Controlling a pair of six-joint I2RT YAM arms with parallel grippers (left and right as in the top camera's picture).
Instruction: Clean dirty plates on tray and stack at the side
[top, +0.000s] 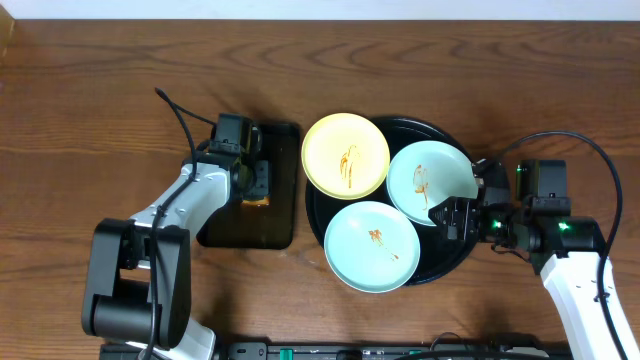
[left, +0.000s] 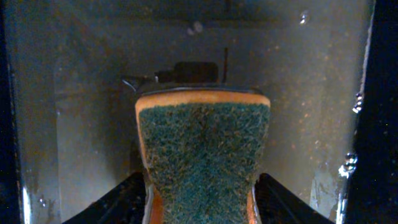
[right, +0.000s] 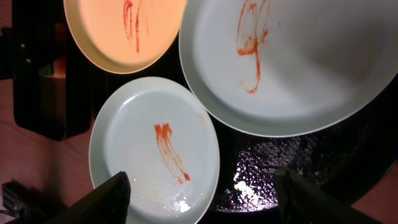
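Observation:
The round black tray (top: 455, 262) holds three smeared plates: a pale yellow plate (top: 345, 155) at the back left, a mint-blue plate (top: 428, 180) on the right, and a second mint-blue plate (top: 372, 245) at the front. My left gripper (top: 250, 178) is shut on an orange sponge with a green scouring face (left: 202, 149), low over the rectangular tray. My right gripper (top: 458, 215) is open and empty above the round tray's right side. In the right wrist view, the fingers (right: 208, 202) straddle the front plate (right: 155, 149) and bare tray (right: 280, 168). The right plate (right: 292, 62) and the yellow plate (right: 124, 31) lie beyond.
A smaller rectangular black tray (top: 250, 225) lies left of the round tray, under the left gripper. Its glossy floor shows around the sponge in the left wrist view (left: 81, 124). The table (top: 90, 120) is brown wood. The front plate overhangs the round tray's front rim.

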